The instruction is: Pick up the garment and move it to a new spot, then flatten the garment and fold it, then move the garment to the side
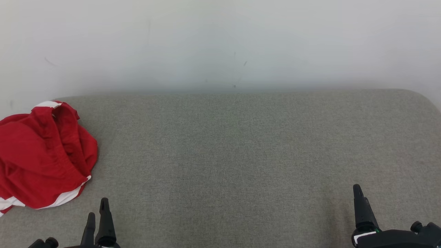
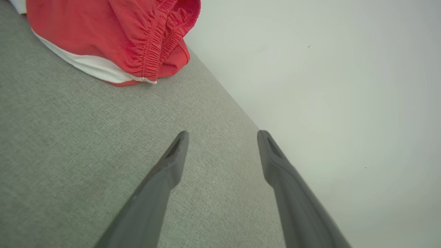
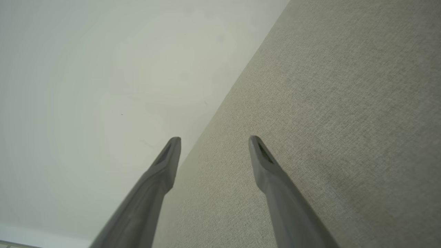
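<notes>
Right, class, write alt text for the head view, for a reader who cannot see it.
A crumpled red garment with white trim lies at the left edge of a grey fabric surface against a pale wall. The left gripper and right gripper sit at the lower corners, holding nothing.

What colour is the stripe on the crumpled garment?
White stripe on crumpled red garment; left wrist view.

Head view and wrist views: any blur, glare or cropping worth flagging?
Head view: soft even light, no glare; garment cropped at the left edge; far edge of the surface hazy against the wall. Left wrist view: waistband sharp, left gripper slightly soft. Right wrist view: weave crisp.
</notes>
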You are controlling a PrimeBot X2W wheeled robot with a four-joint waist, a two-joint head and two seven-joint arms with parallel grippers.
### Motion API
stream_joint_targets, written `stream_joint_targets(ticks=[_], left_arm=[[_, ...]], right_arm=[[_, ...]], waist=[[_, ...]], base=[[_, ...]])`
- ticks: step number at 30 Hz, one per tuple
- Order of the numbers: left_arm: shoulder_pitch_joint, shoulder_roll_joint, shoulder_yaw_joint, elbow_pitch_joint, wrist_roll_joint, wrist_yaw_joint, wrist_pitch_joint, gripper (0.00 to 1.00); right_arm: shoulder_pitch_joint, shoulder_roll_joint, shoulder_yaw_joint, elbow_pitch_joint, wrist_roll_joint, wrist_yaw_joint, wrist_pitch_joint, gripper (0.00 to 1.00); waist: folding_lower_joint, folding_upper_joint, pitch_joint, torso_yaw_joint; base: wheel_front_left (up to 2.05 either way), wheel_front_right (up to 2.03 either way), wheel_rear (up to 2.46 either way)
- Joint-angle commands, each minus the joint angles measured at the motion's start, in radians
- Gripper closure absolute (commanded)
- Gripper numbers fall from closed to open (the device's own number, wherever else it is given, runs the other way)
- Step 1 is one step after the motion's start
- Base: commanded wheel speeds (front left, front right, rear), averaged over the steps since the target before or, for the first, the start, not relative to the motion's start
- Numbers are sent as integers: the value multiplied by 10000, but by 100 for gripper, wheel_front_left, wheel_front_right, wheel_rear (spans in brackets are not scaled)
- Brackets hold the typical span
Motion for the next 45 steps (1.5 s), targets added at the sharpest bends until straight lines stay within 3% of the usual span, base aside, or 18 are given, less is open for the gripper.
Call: stream_joint_targets(ticks=[1,17,31,45], left_arm=[[-3,58,-37,-174,299,47,-84,0],[333,373,-711,-370,3763,915,-574,0],[462,794,-1423,-389,5171,1198,-950,0],[562,844,-1600,-147,6249,1365,-1273,0]], right_arm=[[-35,-40,7,-85,-261,30,-77,0],[19,-48,262,220,-3217,36,-567,0],[52,-54,396,538,-4986,41,-935,0],[191,-60,539,672,-6276,45,-1272,0]], waist=[[0,0,-2,3],[0,0,-70,92],[0,0,-158,148],[0,0,-259,199]], base=[[0,0,0],[0,0,0],[0,0,0],[0,0,0]])
